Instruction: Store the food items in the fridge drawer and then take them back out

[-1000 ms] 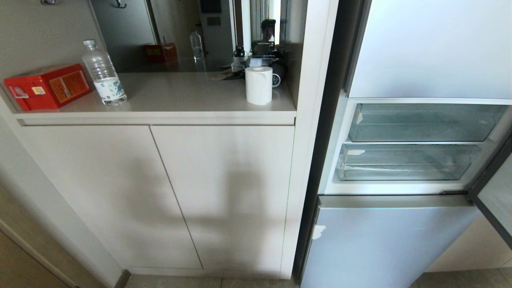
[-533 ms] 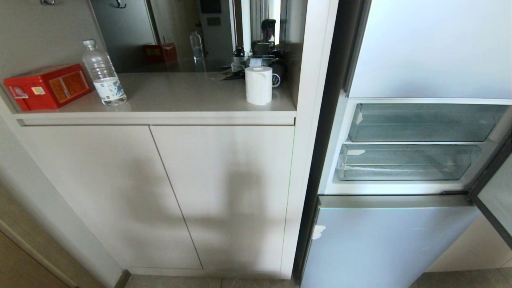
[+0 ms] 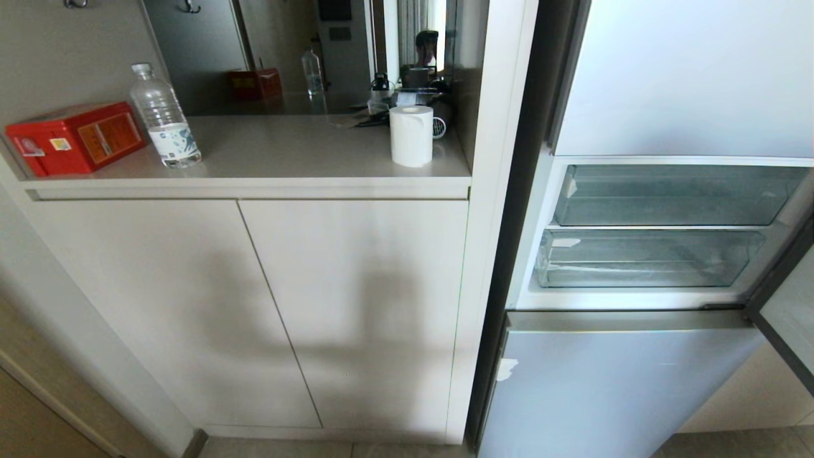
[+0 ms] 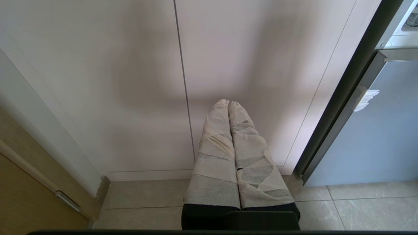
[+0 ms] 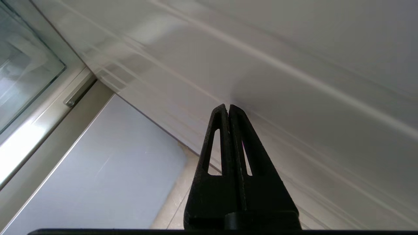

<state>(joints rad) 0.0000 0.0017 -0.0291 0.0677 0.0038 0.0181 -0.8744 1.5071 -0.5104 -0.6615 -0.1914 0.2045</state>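
Both jaws closed, empty; right gripper (image 5: 229, 107) near fridge frame, fridge drawer (image 3: 642, 257) apart, shut.

Counter (image 3: 286, 149) left, fridge (image 3: 668, 83) right, tall panel (image 3: 489, 222) between; on counter: box (image 3: 76, 137) far left, bottle (image 3: 164, 117) just right of it, paper roll (image 3: 411, 135) near right end; two cabinet doors (image 3: 254, 305) below counter; in fridge, two clear drawers stacked, upper drawer (image 3: 674, 194) directly above lower drawer (image 3: 642, 257); closed lower fridge door (image 3: 610, 388) beneath; open door edge (image 3: 785, 318) far right.
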